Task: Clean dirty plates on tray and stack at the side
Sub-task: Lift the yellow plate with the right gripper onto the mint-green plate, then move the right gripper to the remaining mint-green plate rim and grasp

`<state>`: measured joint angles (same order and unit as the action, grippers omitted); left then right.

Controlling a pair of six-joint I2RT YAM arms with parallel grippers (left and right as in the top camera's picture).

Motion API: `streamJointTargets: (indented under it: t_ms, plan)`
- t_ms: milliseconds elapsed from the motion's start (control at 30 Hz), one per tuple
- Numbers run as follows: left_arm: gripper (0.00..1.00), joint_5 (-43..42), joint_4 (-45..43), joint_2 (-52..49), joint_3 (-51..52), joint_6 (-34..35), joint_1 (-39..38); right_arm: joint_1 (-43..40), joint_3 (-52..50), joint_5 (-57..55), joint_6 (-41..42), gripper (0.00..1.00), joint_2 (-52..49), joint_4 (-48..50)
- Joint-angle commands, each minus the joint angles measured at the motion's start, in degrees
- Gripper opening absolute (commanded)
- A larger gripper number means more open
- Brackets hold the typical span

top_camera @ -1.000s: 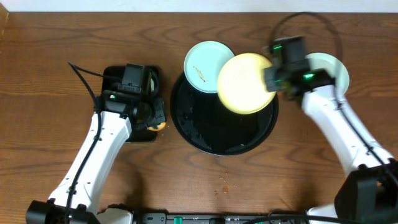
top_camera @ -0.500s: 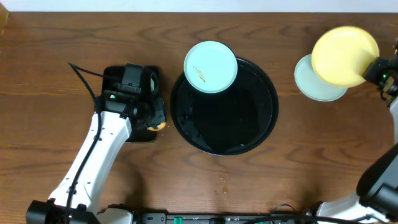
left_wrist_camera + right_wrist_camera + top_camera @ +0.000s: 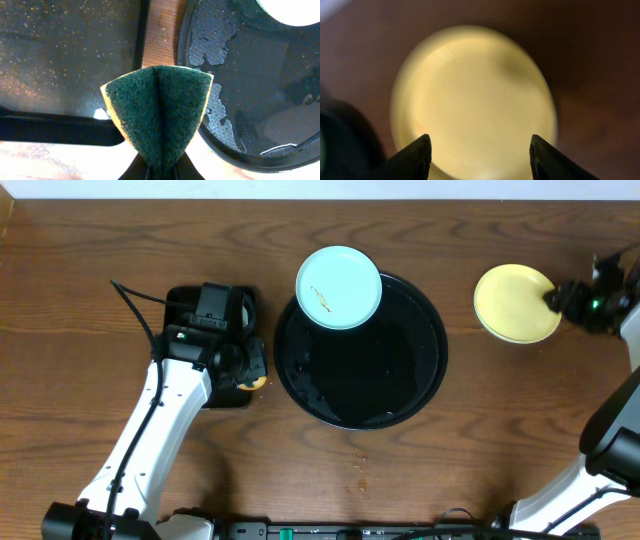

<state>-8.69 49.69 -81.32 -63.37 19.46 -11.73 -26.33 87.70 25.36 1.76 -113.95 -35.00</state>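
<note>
My right gripper (image 3: 480, 144): jaws apart, nothing gripped, yellow plate (image 3: 516, 304) right below, lying on the other mint plate at 3 o'clock of the round tray (image 3: 400, 385). My left gripper (image 3: 160, 171): clenched on the folded sponge (image 3: 160, 112). Mint plate (image 3: 339, 288) overlaps the tray's 11 o'clock rim.

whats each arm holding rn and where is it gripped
Left end effector: shut on the sponge, pinched at its folded bottom edge. Right end effector: open above the yellow plate, holding nothing.
</note>
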Motion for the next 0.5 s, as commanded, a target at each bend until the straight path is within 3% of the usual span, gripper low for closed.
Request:
streamJointTargets:
  t_ms: [0, 133, 300, 467]
  plan:
    - [0.08, 0.1, 0.2, 0.5, -0.2, -0.3, 0.2, 7.4, 11.9, -2.3, -6.6, 0.63, 0.8, -10.0]
    - [0.08, 0.1, 0.2, 0.5, -0.2, -0.3, 0.2, 18.2, 15.6, -8.1, -8.3, 0.66, 0.8, -12.4]
    - [0.08, 0.1, 0.4, 0.5, -0.2, -0.3, 0.2, 33.6, 15.6, -13.5, -8.2, 0.61, -4.8, -7.4]
    - [0.08, 0.1, 0.7, 0.5, -0.2, -0.3, 0.2, 41.9, 15.6, -14.7, -7.8, 0.6, -12.0, -1.2]
